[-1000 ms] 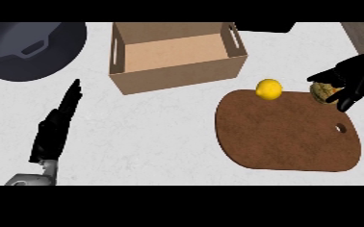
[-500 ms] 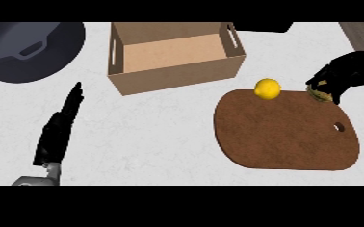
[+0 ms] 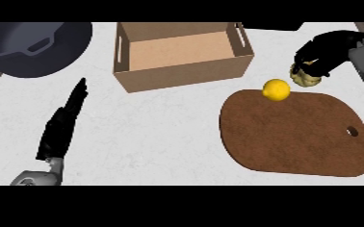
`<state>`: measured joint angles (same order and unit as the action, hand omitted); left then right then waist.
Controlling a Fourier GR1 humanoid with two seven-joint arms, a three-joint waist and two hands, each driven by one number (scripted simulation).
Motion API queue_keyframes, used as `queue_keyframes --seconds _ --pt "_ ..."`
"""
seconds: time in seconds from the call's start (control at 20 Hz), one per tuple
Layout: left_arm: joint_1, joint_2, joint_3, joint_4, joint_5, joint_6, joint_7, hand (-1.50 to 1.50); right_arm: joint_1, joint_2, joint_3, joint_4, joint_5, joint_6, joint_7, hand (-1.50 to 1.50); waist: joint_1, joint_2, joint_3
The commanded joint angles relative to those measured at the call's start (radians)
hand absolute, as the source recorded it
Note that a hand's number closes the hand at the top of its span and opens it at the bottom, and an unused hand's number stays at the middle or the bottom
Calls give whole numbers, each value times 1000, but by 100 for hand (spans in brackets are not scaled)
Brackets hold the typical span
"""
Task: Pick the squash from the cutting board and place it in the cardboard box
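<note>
At upper right of the head view, the robot's black right hand (image 3: 321, 56) is curled round a pale, knobbly tan squash (image 3: 305, 78), which hangs below the fingers, off the brown oval wooden cutting board (image 3: 288, 134) and just beyond its top edge. Open-topped cardboard box (image 3: 181, 53) sits to the left of the hand, near the board's upper left corner. Round yellow lemon-like fruit (image 3: 276, 90) rests on the board's top edge, just beside the squash.

Risks, as judged: only the upper part of the squash seems enclosed, so it could slip during the carry to the box. A low path leftward could clip the box's near wall or right rim, or nudge the yellow fruit off the board.

Left hand (image 3: 62, 125) lies at lower left on the white table (image 3: 171, 125), fingers straight, holding nothing, well apart from everything.

Hidden or unclear: the fingers cover the squash's top, so contact there cannot be checked. The dark grey round pan (image 3: 43, 48) at upper left is cut off by the frame. The right forearm is cropped at the right edge.
</note>
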<state>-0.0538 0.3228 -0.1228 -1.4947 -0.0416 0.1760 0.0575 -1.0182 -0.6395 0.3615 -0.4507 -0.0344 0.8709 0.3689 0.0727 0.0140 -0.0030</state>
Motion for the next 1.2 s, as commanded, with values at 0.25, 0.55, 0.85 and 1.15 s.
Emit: queue_keyframes --seconds 0.25,0.55,0.85,1.15 --pt "-34 -18 -43 -7 -2 -30 -3 0 -214 29 95 -373 194 -193 -371 150 92 35 18" --pt "-59 -15 -25 -6 -12 -11 0 0 -165 -20 94 -421 283 -389 -745 150 52 54 17" --pt "-63 -27 -43 -4 -14 -17 22 0 -168 0 -32 -302 163 -368 -1083 150 54 48 11" --pt "-55 -21 -38 -4 -26 -14 5 0 -223 7 -40 -179 150 -296 -1268 150 55 35 6"
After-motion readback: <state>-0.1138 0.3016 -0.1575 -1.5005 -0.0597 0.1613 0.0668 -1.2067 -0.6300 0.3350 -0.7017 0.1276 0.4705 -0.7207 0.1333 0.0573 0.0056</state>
